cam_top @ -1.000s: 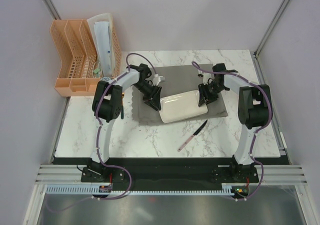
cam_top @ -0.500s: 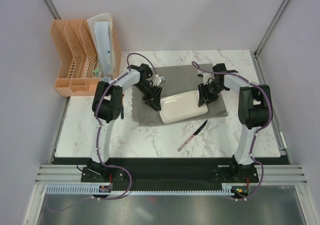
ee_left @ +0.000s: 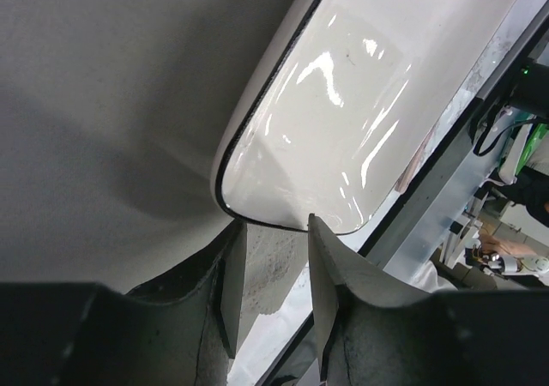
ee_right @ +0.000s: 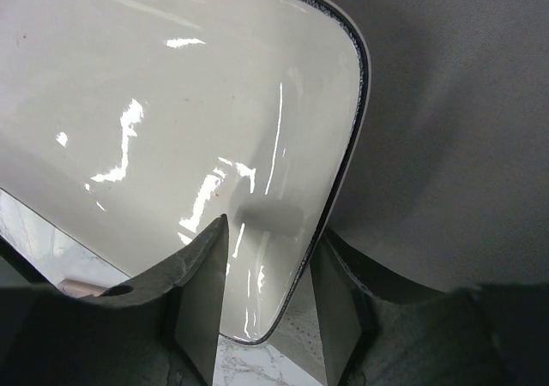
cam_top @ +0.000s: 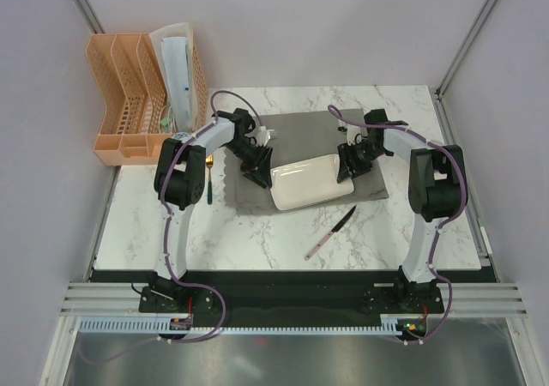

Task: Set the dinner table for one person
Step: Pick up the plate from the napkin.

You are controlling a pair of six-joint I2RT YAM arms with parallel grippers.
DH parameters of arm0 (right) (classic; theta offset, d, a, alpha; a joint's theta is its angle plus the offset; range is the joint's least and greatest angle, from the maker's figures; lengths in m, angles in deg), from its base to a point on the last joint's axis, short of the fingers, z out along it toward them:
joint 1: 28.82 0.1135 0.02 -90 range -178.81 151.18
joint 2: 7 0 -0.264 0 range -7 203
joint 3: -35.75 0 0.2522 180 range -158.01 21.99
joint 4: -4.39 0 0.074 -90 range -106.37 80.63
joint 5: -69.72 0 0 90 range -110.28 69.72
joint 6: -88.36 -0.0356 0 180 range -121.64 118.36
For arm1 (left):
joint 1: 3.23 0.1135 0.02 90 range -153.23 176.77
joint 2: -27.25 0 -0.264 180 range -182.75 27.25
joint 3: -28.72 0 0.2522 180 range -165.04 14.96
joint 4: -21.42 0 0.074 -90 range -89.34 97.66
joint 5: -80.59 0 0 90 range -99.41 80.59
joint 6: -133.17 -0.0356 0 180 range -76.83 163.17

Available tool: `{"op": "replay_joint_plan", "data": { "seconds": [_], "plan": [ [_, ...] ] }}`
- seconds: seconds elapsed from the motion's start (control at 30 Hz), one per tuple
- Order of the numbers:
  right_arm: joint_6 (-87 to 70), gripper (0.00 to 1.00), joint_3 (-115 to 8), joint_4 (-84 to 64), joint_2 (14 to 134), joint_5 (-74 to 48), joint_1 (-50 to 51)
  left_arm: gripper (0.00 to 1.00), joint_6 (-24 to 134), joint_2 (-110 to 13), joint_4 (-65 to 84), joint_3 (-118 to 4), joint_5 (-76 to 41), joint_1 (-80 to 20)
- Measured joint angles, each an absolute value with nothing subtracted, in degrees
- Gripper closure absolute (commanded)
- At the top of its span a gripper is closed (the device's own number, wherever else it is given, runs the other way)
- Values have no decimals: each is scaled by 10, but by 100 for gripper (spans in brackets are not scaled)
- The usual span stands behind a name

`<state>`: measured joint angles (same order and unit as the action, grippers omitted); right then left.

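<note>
A white rectangular plate (cam_top: 304, 183) lies on the grey scallop-edged placemat (cam_top: 300, 137) in the middle of the white marble dinner table (cam_top: 171, 223). My left gripper (cam_top: 256, 173) is open at the plate's left end. In the left wrist view (ee_left: 273, 225) its fingertips sit at the plate's rim (ee_left: 343, 120) with nothing held between them. My right gripper (cam_top: 347, 167) is open at the plate's right end. In the right wrist view (ee_right: 270, 227) its fingers straddle the plate's rim (ee_right: 171, 103), one over the plate and one over the placemat (ee_right: 455, 129).
A knife (cam_top: 331, 232) with a black blade and a pink handle lies on the table in front of the placemat. A dark-handled utensil (cam_top: 208, 178) lies left of the placemat. An orange rack (cam_top: 141, 94) stands at the back left corner.
The plate and the placemat have slid slightly left. My left gripper has drawn back to the left, uncovering the utensil beside the left arm. The right gripper has barely moved.
</note>
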<state>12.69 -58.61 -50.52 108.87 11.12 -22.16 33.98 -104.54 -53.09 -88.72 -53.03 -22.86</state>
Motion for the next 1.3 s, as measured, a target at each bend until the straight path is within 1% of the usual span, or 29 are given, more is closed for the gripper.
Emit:
{"op": "replay_joint_plan", "data": {
  "seconds": [0.4, 0.6, 0.8, 0.87, 0.9, 0.93, 0.97, 1.1, 1.3],
  "plan": [
    [132, 50, -584, -502, 1089, 117, -222, 58, 341, -1032, -523, -869, -532, -219],
    [132, 50, -584, -500, 1090, 123, -222, 58, 347, -1072, -530, -922, -540, -223],
    [135, 50, -584, -500, 1090, 123, -222, 59, 355, -1104, -528, -944, -560, -227],
    [136, 56, -584, -499, 1091, 123, -222, 71, 356, -1107, -532, -948, -560, -227],
    [137, 76, -584, -499, 1091, 122, -222, 91, 357, -1109, -533, -950, -557, -227],
    [138, 92, -584, -498, 1092, 121, -223, 98, 365, -1112, -535, -951, -557, -226],
    [133, 100, -585, -502, 1094, 120, -227, 98, 386, -1114, -543, -953, -566, -222],
    [92, 100, -585, -522, 1105, 164, -244, 98, 404, -1116, -559, -959, -573, -213],
    [93, 100, -582, -524, 1100, 168, -245, 98, 401, -1114, -561, -961, -570, -213]
  ]
}}
